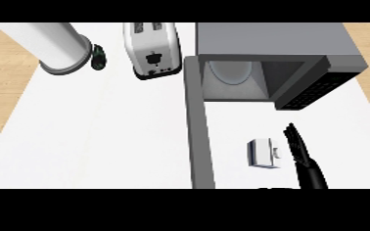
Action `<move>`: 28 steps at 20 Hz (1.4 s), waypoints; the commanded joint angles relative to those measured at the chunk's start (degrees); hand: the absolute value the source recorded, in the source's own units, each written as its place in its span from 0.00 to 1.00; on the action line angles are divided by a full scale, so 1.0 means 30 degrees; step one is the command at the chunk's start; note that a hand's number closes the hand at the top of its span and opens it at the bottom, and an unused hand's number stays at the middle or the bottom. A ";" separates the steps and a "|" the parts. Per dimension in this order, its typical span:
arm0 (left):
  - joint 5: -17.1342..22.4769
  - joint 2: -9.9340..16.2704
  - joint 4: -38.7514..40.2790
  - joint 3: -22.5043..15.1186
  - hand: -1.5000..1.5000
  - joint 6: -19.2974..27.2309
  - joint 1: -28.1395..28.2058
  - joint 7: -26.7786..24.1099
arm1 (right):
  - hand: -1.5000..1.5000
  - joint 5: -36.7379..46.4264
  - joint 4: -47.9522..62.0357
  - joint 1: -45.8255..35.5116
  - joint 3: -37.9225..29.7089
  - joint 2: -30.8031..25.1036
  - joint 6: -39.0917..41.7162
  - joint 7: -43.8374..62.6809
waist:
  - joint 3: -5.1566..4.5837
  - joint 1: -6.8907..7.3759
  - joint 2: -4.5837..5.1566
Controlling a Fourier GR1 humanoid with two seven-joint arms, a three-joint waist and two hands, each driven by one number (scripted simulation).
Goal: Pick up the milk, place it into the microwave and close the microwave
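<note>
From the head view, the right hand (pixel 298 147) comes up from the lower edge at the right, its black fingers straight and held together, pointing away from the robot toward the microwave (pixel 278 54). It is unclenched and holds nothing. The fingers run just beside the right side of the milk (pixel 263 152), a small white carton standing on the white counter (pixel 101 137); whether they touch the carton cannot be told from here.

The milk stands in front of the microwave's open mouth, apart from it, and to the right of the microwave door (pixel 198 127), which is swung wide open and reaches toward the lower edge of the view as a long grey strip. Inside the cavity a round pale turntable (pixel 231 71) shows.

The left hand (pixel 98 56) shows at the upper left, at the end of a white forearm (pixel 54 44); only a small dark part of it is visible, so its state cannot be told. Just to its right a silver toaster (pixel 151 49) stands on the counter, left of the microwave.
</note>
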 commanded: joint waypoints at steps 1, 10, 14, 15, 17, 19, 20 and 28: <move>0.2264 0.0999 0.0356 0.1905 0.00 -0.0702 -0.0071 0.0219 | 0.00 0.0472 0.2110 -0.1594 -0.0438 0.0018 -0.0383 -0.0583 | -0.0004 0.0009 -0.0005; 0.1598 0.0332 -0.0358 0.1613 0.00 -0.0214 -0.0941 0.1066 | 0.00 0.1133 0.8828 -0.4703 -0.1485 0.0012 -0.0897 -0.4633 | 0.0003 -0.0005 0.0011; 0.1597 -0.0491 -0.1320 0.1252 0.00 -0.0607 -0.0090 0.1517 | 1.00 0.1033 1.2321 -0.6679 -0.2130 0.0396 -0.0927 -0.6324 | 0.0020 0.0129 0.0039; 0.0440 -0.0862 -0.0546 0.1072 0.00 -0.0901 -0.0345 0.0950 | 1.00 0.0808 1.1664 -0.6588 -0.2188 -0.0836 0.0543 -0.5750 | 0.0007 0.0038 0.0026; 0.1221 -0.0876 -0.1039 0.1083 0.00 -0.1220 0.0336 0.0857 | 1.00 0.1712 1.1696 -0.7477 -0.1423 0.0297 -0.0979 -0.5630 | 0.0008 0.0141 0.0019; 0.1486 -0.0298 -0.1350 0.1007 0.00 -0.0346 -0.0407 0.1961 | 1.00 0.2407 1.2671 -0.6984 -0.1221 0.0208 -0.1468 -0.8296 | 0.0028 0.0099 0.0053; 0.2149 0.0129 -0.0936 0.1582 0.00 -0.0691 -0.0318 0.1734 | 1.00 0.2499 1.1434 -0.6969 -0.1062 0.0567 -0.2324 -0.7424 | 0.0007 0.0049 0.0004; 0.2221 -0.0112 -0.0938 0.1976 0.00 -0.1147 0.0112 0.1250 | 1.00 0.0518 1.3506 -0.9517 -0.3684 -0.0340 -0.1428 -0.7648 | 0.0031 0.0286 0.0061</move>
